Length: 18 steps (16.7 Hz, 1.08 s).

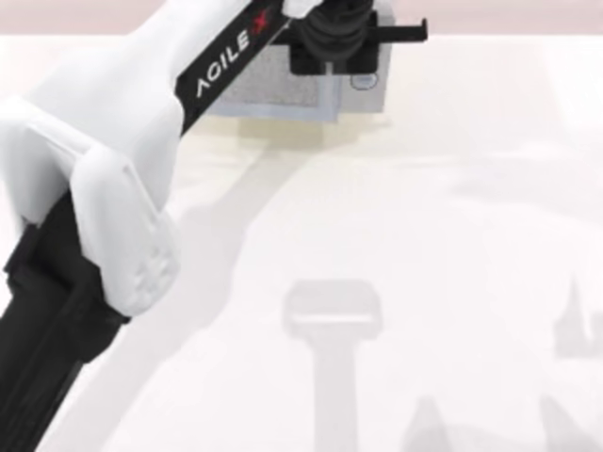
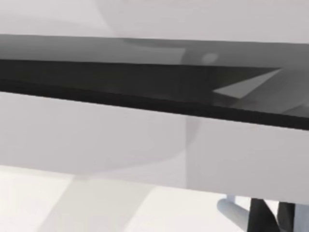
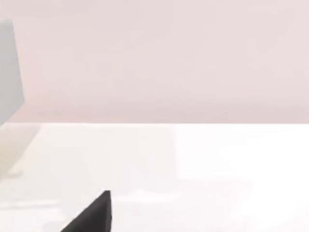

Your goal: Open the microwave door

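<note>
The silver-grey microwave (image 1: 283, 94) stands at the far edge of the table, a little left of centre. Its speckled door (image 1: 273, 89) faces the table, and a round knob (image 1: 363, 82) sits on the panel to the door's right. My left arm reaches across from the left, and its black gripper (image 1: 358, 38) hangs over the microwave's right part. In the left wrist view grey panels (image 2: 96, 135) fill the picture, split by a dark band. There a pale rod-like handle (image 2: 231, 210) lies right beside the left gripper (image 2: 277, 212). My right gripper (image 3: 91, 217) shows only a dark tip over bare table.
The white table (image 1: 424, 235) stretches out in front of the microwave, crossed by soft shadows of the arms. The left arm's thick white link (image 1: 104, 160) covers the table's left side. A pale wall (image 3: 169, 58) rises behind the table.
</note>
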Motion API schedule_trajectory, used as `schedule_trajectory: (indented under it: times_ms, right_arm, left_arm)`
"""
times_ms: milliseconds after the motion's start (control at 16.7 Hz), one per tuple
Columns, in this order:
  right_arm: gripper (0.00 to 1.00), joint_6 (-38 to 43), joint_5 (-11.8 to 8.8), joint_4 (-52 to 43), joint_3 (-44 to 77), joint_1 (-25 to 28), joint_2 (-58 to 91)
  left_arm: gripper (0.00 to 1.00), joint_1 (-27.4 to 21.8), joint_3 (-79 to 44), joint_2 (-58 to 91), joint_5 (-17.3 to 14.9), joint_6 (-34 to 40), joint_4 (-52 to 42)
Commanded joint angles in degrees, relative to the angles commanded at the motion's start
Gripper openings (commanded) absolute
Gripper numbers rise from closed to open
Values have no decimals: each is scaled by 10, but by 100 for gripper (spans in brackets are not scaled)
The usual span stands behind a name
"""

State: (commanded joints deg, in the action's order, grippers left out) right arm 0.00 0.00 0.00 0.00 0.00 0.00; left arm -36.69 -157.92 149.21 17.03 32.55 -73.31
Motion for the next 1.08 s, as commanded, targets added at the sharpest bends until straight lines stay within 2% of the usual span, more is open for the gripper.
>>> schedule_trajectory:
  times_ms: [540, 1080]
  right_arm:
    - [100, 0, 0, 0, 0, 0, 0]
    - [100, 0, 0, 0, 0, 0, 0]
  left_arm:
    - [0, 7, 228, -120, -19, -49, 116]
    - [0, 7, 245, -132, -22, -53, 127]
